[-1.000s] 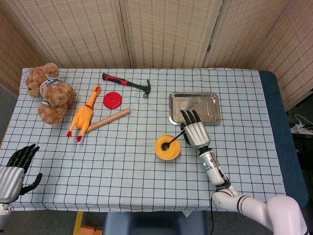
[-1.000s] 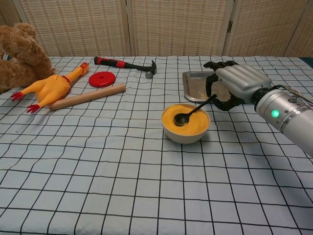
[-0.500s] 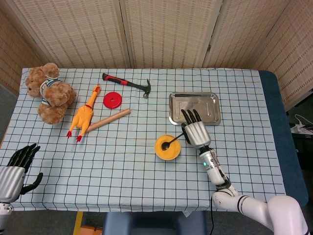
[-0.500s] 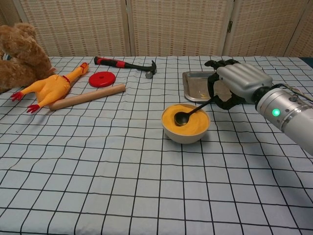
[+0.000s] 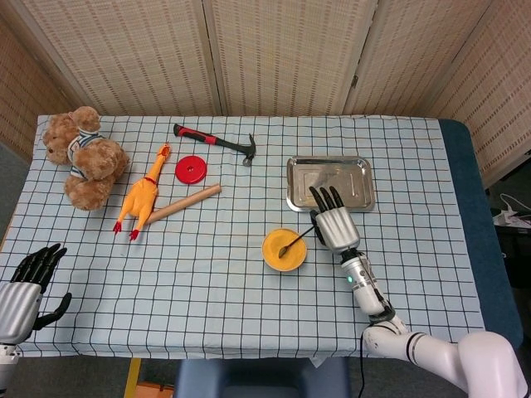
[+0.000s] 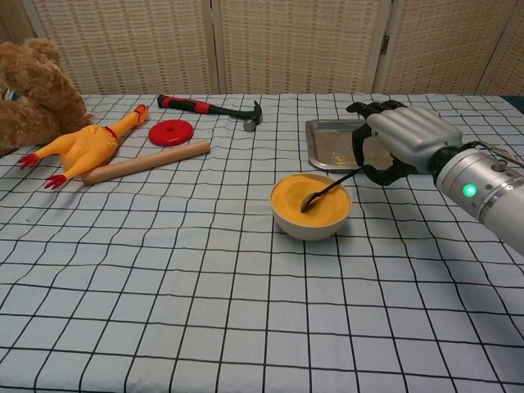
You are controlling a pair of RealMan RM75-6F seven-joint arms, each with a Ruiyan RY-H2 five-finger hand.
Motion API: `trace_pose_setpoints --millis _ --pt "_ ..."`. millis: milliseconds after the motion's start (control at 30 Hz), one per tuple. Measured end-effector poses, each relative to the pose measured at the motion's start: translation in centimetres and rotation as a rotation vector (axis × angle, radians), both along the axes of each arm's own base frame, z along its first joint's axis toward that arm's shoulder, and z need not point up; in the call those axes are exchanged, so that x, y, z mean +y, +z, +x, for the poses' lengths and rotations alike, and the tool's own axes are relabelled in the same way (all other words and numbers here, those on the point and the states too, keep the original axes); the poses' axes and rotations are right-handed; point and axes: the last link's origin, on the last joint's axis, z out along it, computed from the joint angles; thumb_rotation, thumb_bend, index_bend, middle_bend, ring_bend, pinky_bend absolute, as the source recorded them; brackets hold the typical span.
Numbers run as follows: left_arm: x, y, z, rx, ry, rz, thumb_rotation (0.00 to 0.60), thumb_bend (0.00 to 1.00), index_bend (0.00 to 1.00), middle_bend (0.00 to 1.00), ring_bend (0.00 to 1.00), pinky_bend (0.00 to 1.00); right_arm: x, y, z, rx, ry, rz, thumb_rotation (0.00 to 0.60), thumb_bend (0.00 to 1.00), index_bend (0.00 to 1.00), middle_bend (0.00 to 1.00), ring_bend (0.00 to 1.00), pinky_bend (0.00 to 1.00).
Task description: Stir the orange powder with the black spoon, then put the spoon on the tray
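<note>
A white bowl [image 6: 311,223] of orange powder [image 5: 284,249] [image 6: 303,196] stands in the middle of the checked table. The black spoon [image 5: 296,240] [image 6: 332,188] has its bowl dug into the powder, its handle rising to the right. My right hand [image 5: 335,224] [image 6: 397,143] holds the handle's end, just right of the bowl. The steel tray [image 5: 329,182] [image 6: 340,141] lies behind the hand and carries nothing. My left hand [image 5: 26,287] hangs open at the table's near left corner, seen only in the head view.
At the back left lie a teddy bear [image 5: 85,157], a rubber chicken [image 5: 139,196] [image 6: 86,147], a wooden rolling pin [image 5: 183,201] [image 6: 147,162], a red disc [image 5: 191,170] [image 6: 170,131] and a red-handled hammer [image 5: 214,141] [image 6: 209,107].
My right hand has shifted slightly to the right and turned the spoon, so its bowl now sits edge-on, deeper in the powder. The left hand has stayed put.
</note>
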Motion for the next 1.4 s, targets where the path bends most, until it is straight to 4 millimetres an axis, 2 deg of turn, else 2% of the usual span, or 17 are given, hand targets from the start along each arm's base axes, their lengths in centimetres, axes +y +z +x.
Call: trace_pose_setpoints --millis 100,367,633,900,1400 --pt "0.00 -0.02 0.05 -0.001 -0.002 -0.001 0.600 0.41 0.04 0.00 0.00 0.09 0.05 -0.03 -0.08 0.008 -0.003 0.004 0.600 0.38 0.42 0.01 0.00 0.00" --pt "0.07 -0.11 0.09 0.001 0.002 -0.004 0.600 0.41 0.05 0.00 0.00 0.09 -0.08 -0.07 -0.08 0.010 -0.007 0.005 0.600 0.38 0.38 0.01 0.00 0.00" --pt "0.11 -0.10 0.11 0.001 0.002 -0.007 0.600 0.41 0.05 0.00 0.00 0.09 0.04 -0.40 -0.27 0.015 -0.002 0.011 0.600 0.38 0.48 0.01 0.00 0.00" --pt "0.14 -0.15 0.06 0.002 0.002 -0.010 0.600 0.41 0.05 0.00 0.00 0.09 0.04 -0.67 -0.21 0.011 0.002 0.008 0.600 0.38 0.51 0.01 0.00 0.00" --pt "0.16 -0.20 0.02 0.004 0.003 -0.016 0.600 0.41 0.05 0.00 0.00 0.09 0.01 -0.60 -0.11 0.002 0.014 -0.021 0.600 0.38 0.64 0.05 0.00 0.00"
